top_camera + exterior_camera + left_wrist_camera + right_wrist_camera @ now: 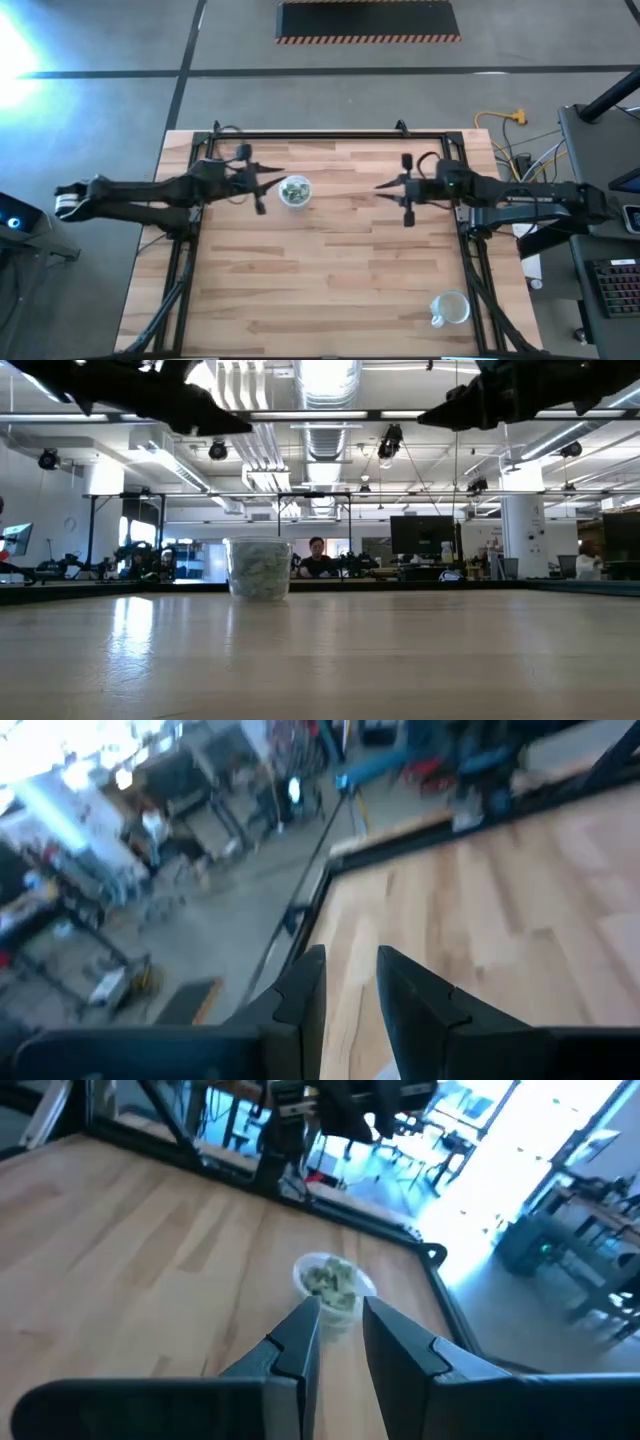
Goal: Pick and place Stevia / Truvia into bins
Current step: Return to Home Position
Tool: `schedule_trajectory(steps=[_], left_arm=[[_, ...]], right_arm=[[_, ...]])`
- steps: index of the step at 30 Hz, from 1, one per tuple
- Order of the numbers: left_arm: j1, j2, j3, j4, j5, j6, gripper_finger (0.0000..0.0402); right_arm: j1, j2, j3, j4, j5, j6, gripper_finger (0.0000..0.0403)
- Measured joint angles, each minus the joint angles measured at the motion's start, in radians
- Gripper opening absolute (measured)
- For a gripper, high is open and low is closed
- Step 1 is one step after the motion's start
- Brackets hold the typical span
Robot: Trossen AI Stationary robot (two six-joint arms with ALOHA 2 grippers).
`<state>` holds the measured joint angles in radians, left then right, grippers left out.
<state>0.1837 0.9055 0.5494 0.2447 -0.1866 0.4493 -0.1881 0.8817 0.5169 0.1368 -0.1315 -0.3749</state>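
Planked wooden table (pixel 400 660), round translucent cup (pixel 259 572) of sachets (pixel 330 1280)

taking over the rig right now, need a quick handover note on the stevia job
Left gripper: raised off the table, just beside the filled cup. Jaws a narrow gap apart, empty.
Right gripper: raised on that cup's other side, farther off. Jaws narrowly apart, empty.
Things: the filled cup holds a heap of Stevia sachets. The second cup stands by the table corner on the right arm's side, contents unclear.
Done: no loose sachets show on the table.
Left: probably only parking both arms; check the second cup.
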Motion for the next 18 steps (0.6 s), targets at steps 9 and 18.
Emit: schedule_trajectory(steps=[9,18], left_arm=[[0.0,-0.364,-0.203,0.02,0.101,-0.023,0.0076],[0.008,-0.611,-0.361,0.017,0.101,-0.153,0.0076]], right_arm=[[-0.06,-0.263,-0.121,0.0,0.0,0.099,0.0068],[-0.099,-0.457,-0.259,0.011,0.0,0.218,0.0068]])
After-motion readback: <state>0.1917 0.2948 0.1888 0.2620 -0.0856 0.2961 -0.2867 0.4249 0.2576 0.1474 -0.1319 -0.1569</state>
